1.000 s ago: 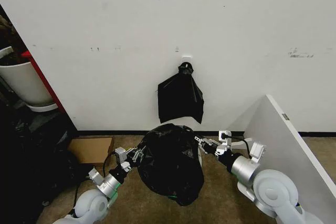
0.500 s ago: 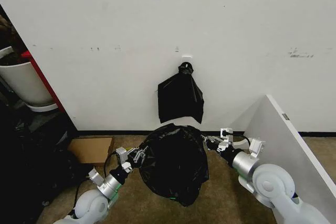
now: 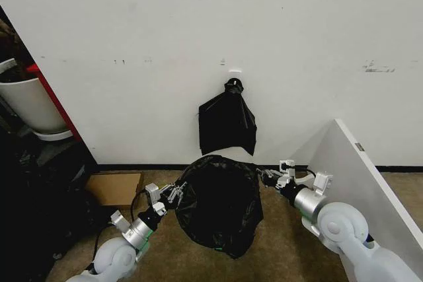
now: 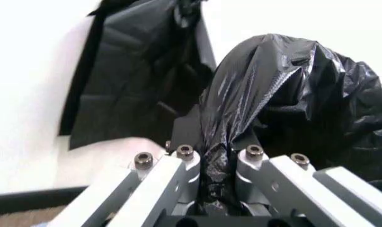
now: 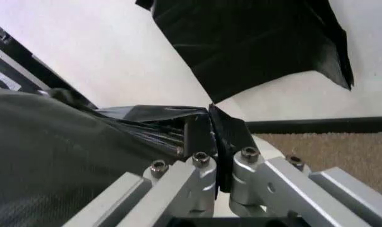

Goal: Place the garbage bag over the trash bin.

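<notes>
Black film is pinched in both grippers: left gripper (image 3: 177, 193) and right gripper (image 3: 263, 176) each clamped on a side of the garbage bag (image 3: 220, 211), low before the wall. Judgement: keep pulls equal, mouth taut, no tearing. Trash bin hidden under the bag.

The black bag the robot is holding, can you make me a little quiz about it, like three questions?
1. True or false: both claws pinch the garbage bag.
2. What hangs on the wall above it? A) a black bunch B) a red coat C) a clock
3. Fill in: the left claw grips the bag's ___ side.

Key: 1 true, the right claw is also shut on the plastic; 2 A; 3 left.
</notes>
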Controlling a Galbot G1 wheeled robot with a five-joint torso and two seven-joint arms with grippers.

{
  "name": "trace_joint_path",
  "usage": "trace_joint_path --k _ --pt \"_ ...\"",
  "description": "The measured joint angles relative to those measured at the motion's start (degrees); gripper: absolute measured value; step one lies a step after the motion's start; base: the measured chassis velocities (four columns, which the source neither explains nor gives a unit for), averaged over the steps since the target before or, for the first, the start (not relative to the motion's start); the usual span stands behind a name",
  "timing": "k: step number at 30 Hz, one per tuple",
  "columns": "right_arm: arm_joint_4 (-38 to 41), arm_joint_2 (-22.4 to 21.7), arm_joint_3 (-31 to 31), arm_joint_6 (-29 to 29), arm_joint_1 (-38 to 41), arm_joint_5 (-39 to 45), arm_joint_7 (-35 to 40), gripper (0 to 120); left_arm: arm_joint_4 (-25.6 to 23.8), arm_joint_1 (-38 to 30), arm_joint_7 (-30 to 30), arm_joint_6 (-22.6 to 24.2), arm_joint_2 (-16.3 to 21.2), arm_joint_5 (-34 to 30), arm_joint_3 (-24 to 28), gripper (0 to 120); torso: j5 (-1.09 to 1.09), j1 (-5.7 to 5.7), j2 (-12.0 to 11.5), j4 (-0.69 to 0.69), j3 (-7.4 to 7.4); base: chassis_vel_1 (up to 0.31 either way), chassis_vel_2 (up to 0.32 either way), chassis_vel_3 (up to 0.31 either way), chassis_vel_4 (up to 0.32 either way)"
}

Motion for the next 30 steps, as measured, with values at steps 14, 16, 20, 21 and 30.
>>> trace_joint_path --k 14,16,20,21,30 --pt "-1.58 2.26 3.54 4.42 -0.97 0.39 -0.07 52 -0.76 -0.18 -15.53 7.67 -1.05 2.04 1.73 4 0.01 0.00 0.00 0.00 0.00 0.000 0.000 0.000 0.000" --pt "-1.65 2.92 4.60 4.92 -1.23 0.40 0.57 56 -0.83 -0.29 -18.27 8.65 -1.64 2.20 2.04 4 0.00 0.00 0.00 0.01 0.00 0.000 0.000 0.000 0.000" --pt "0.16 4.71 7.47 6.28 -3.77 -0.70 1.82 70 -1.02 -0.90 -24.21 10.49 -3.71 0.96 2.70 4 0.01 0.00 0.00 -0.01 0.00 0.000 0.000 0.000 0.000" --pt "1.61 5.43 8.21 6.42 -5.34 -1.51 2.22 77 -1.03 -1.24 -25.93 11.11 -4.77 0.28 2.98 4 0.00 0.00 0.00 -0.01 0.00 0.000 0.000 0.000 0.000" --pt "9.89 9.45 5.52 8.47 -13.31 -9.44 3.31 100 4.38 -5.21 -34.71 13.17 -11.12 -1.38 3.97 4 0.00 0.00 0.00 -0.02 0.00 0.000 0.000 0.000 0.000"
